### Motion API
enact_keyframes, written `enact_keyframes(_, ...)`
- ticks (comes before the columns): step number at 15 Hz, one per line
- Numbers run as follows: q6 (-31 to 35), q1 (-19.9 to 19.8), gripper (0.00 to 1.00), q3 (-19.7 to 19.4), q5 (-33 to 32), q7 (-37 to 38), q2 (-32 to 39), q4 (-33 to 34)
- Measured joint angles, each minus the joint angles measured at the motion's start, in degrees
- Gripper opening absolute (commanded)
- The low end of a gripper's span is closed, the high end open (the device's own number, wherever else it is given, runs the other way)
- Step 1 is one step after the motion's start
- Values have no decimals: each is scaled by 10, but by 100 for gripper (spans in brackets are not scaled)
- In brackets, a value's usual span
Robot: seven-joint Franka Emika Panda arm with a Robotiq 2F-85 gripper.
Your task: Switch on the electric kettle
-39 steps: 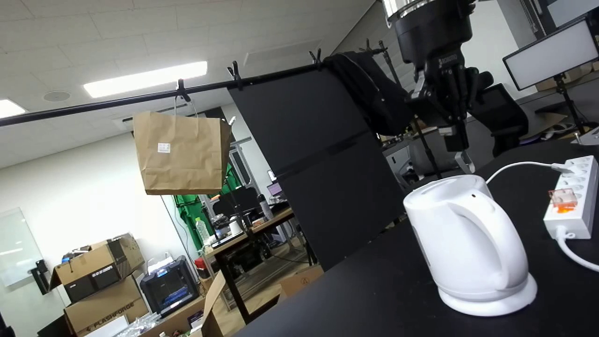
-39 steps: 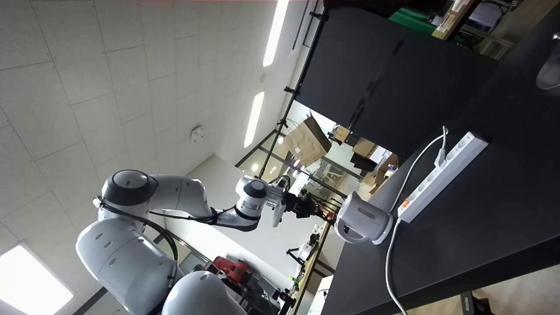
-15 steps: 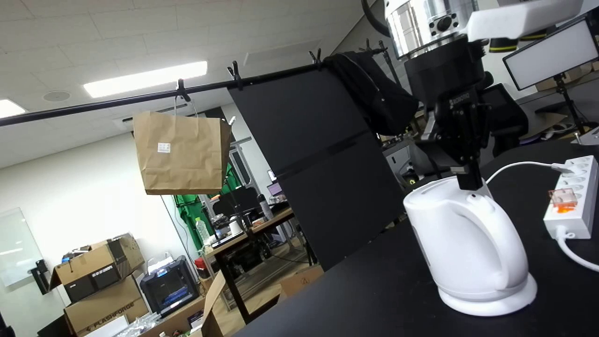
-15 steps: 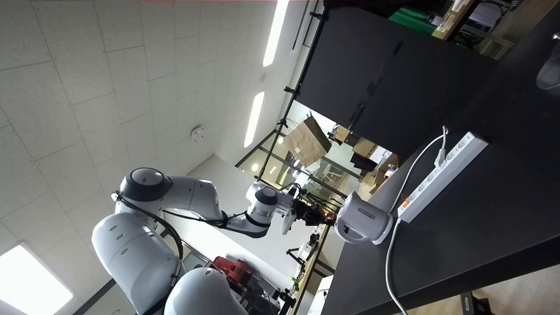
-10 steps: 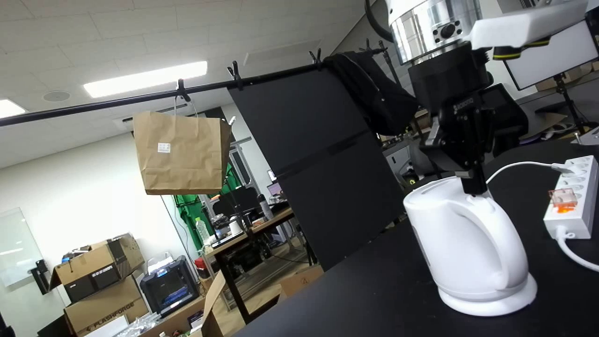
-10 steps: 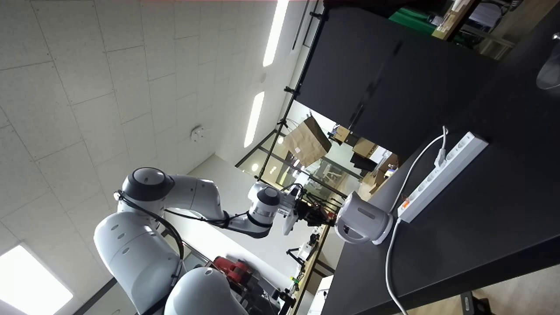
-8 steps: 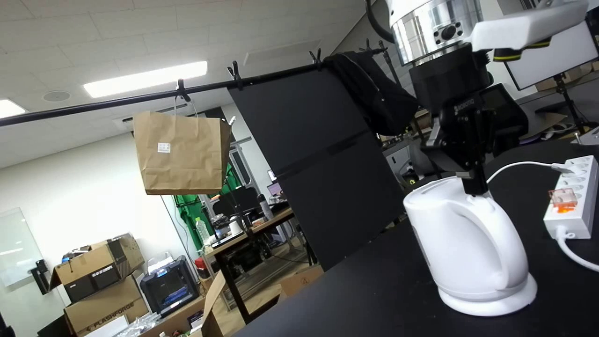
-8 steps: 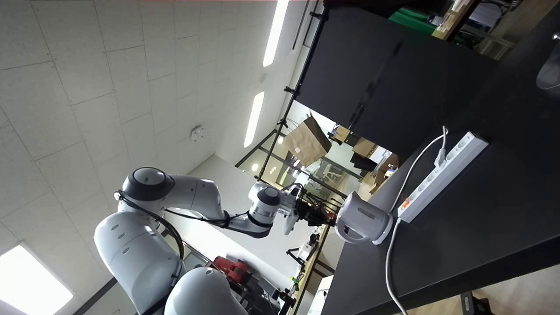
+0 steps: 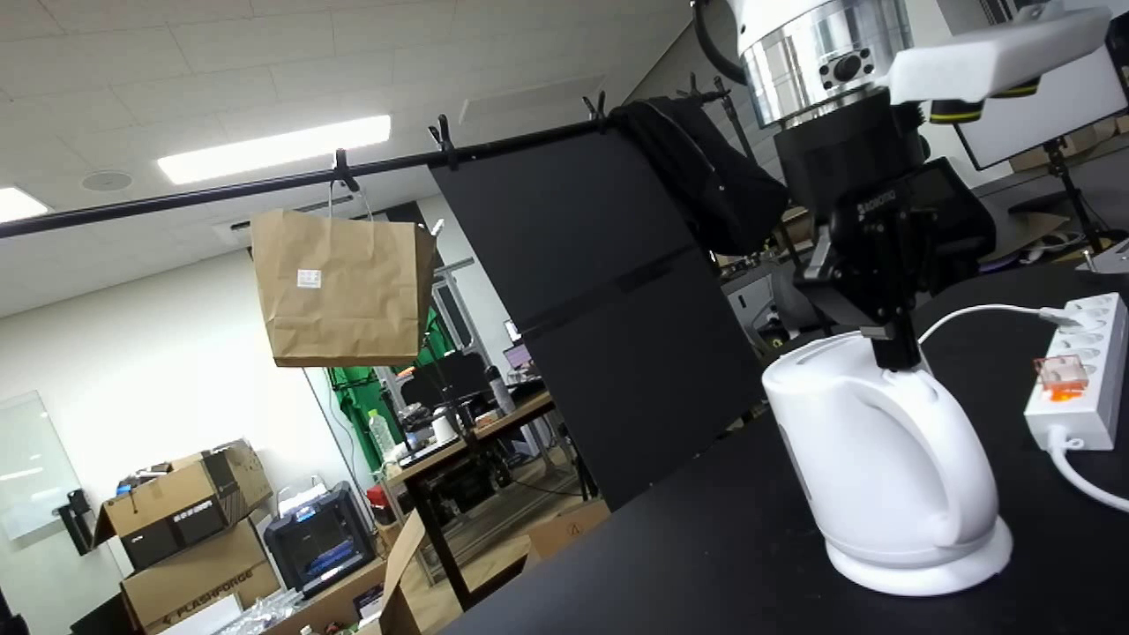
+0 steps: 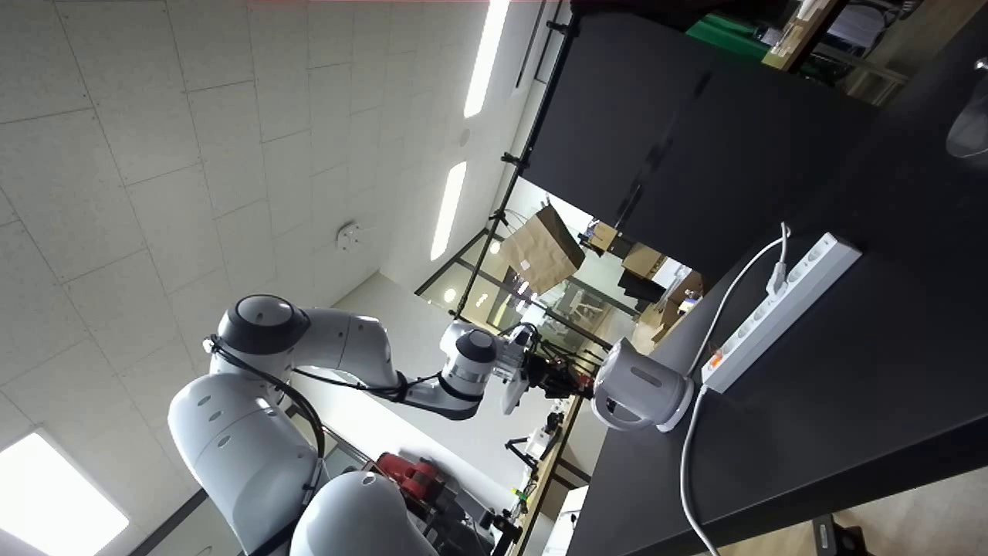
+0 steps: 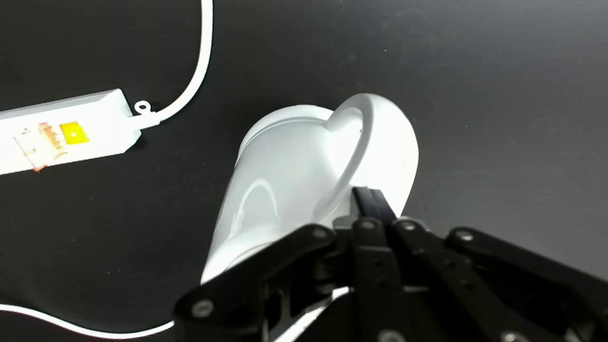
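Note:
The electric kettle (image 9: 882, 467), smooth and white, stands on its base on the black table, its handle facing the camera in an exterior view. It also shows in an exterior view (image 10: 639, 380) and in the wrist view (image 11: 285, 166). My gripper (image 9: 898, 362) points down, its tips touching the kettle's top where the handle begins. In the wrist view the gripper (image 11: 374, 189) is shut, its two dark fingertips together with nothing between them, over the handle's upper end. The spot under the tips is hidden, so the switch does not show.
A white power strip (image 9: 1080, 370) with an orange switch lies beside the kettle, and it shows in the wrist view (image 11: 90, 130). White cords (image 11: 197, 71) run over the black table (image 9: 706, 547). A black panel (image 9: 617, 291) hangs behind.
Over the earlier frames my gripper came down from above the kettle onto the handle's top. In the last half second it barely moved, and the kettle's top shifted very slightly.

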Motion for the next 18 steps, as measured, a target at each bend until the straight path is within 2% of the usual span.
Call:
enact_keyframes(11,11,3,0,-7,2,1,-1,1)
enact_keyframes(18,-8,4,0,-6,0,2,-48,2)
